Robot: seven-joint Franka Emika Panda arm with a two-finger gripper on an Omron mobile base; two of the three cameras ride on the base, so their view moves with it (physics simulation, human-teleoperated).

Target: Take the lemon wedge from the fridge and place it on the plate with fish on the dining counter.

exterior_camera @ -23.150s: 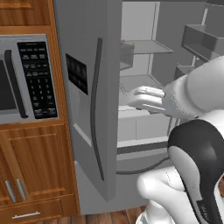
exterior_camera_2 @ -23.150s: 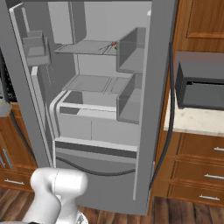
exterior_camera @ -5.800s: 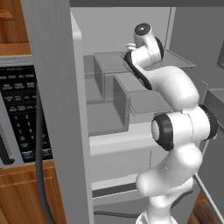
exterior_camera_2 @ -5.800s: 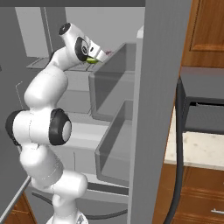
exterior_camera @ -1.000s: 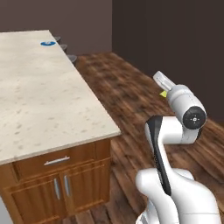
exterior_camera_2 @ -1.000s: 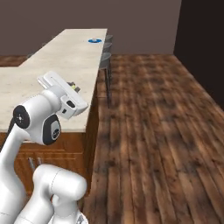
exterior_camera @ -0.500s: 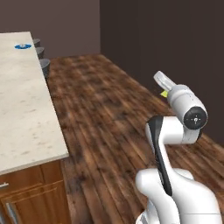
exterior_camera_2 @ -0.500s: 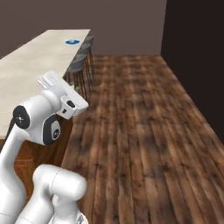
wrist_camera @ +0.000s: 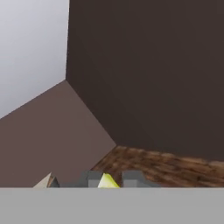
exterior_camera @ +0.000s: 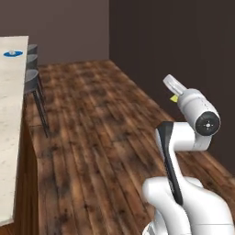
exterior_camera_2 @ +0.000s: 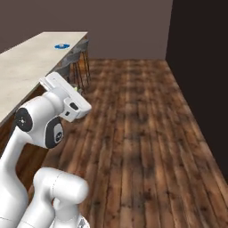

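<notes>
Now gripper (wrist_camera: 109, 180) is pinching the lemon wedge (wrist_camera: 108, 181), carrying it; next, reaching the plate (exterior_camera_2: 62, 46) far along the counter (exterior_camera_2: 31, 60).

The plate (exterior_camera: 13, 53) sits far along the dining counter (exterior_camera: 9, 137), stools (exterior_camera: 33, 75) just beside it.

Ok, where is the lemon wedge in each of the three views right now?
Left base view: the lemon wedge is right of centre, a yellow tip at the arm's raised end.
Right base view: a small yellow-green speck left of centre, at the hand's far edge.
Hand view: bottom centre, between the fingers.
Shared landmark: the wood floor shows in all three views.
</notes>
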